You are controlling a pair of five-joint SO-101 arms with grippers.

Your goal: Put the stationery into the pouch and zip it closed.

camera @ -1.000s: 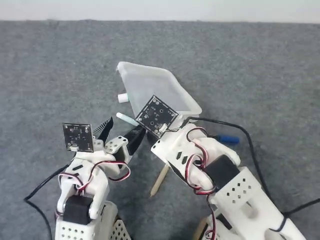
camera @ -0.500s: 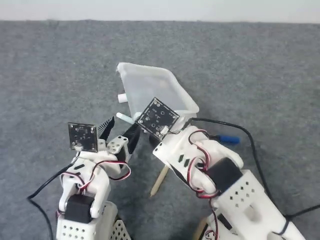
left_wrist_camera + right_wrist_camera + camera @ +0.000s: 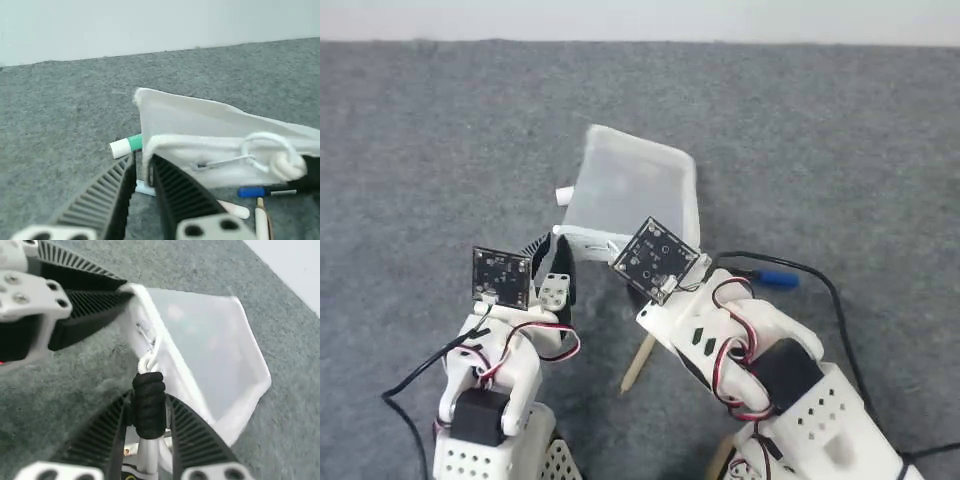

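High view, pouch (image 3: 632, 185): held up over the grey carpet, mouth edge toward both arms. A pencil (image 3: 639, 363) and a blue pen (image 3: 775, 279) lie outside it by the right arm.
Left wrist view, left gripper (image 3: 142, 162): fingers pinched on the pouch's mouth corner. A green-banded marker (image 3: 125, 146) lies just beside it on the carpet.
Right wrist view, right gripper (image 3: 148, 407): fingers clamped on the zip-pull cord (image 3: 148, 390). The zip line appears to run from there toward the left gripper's corner.
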